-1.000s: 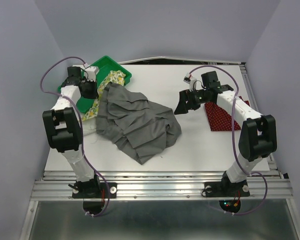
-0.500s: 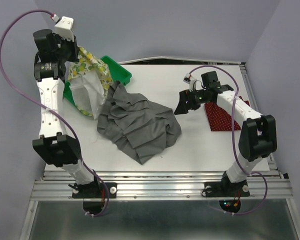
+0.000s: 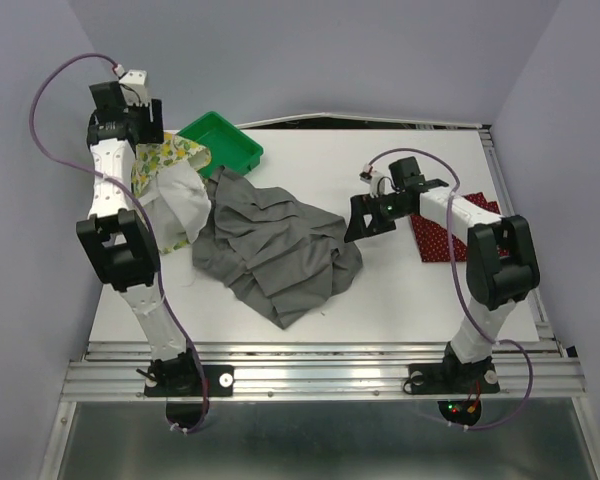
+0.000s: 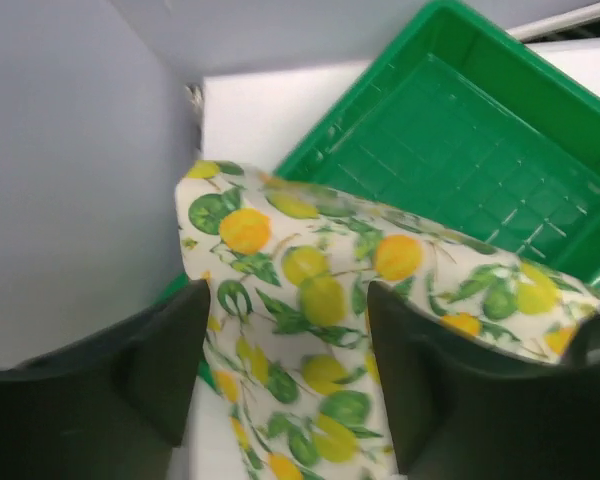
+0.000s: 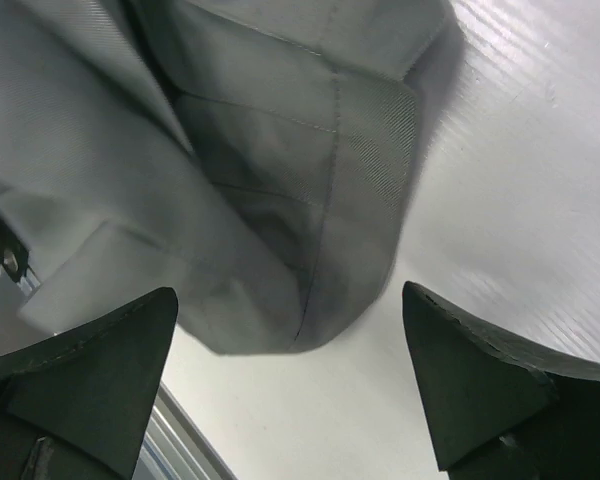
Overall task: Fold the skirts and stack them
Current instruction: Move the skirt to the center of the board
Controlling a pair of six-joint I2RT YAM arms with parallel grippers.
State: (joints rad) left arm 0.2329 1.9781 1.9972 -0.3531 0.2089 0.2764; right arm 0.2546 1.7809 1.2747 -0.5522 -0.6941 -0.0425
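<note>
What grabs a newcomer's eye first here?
The lemon-print skirt is falling at far left under the raised left gripper, jaws parted, beside the green tray. Then the grey skirt, crumpled mid-table, with the right gripper open-jawed over its right edge. The dark red skirt lies flat at far right, partly under that arm.

I see a white table (image 3: 410, 290) with a crumpled grey skirt (image 3: 270, 245) spread over its left-middle and a folded dark red dotted skirt (image 3: 440, 235) lying flat near its right edge, well apart from the grey one. A green tray (image 3: 225, 145) sits at the far left corner. A lemon-print skirt (image 3: 170, 165) is falling along the left edge against the grey skirt; I cannot tell how much of it rests on the table.
</note>
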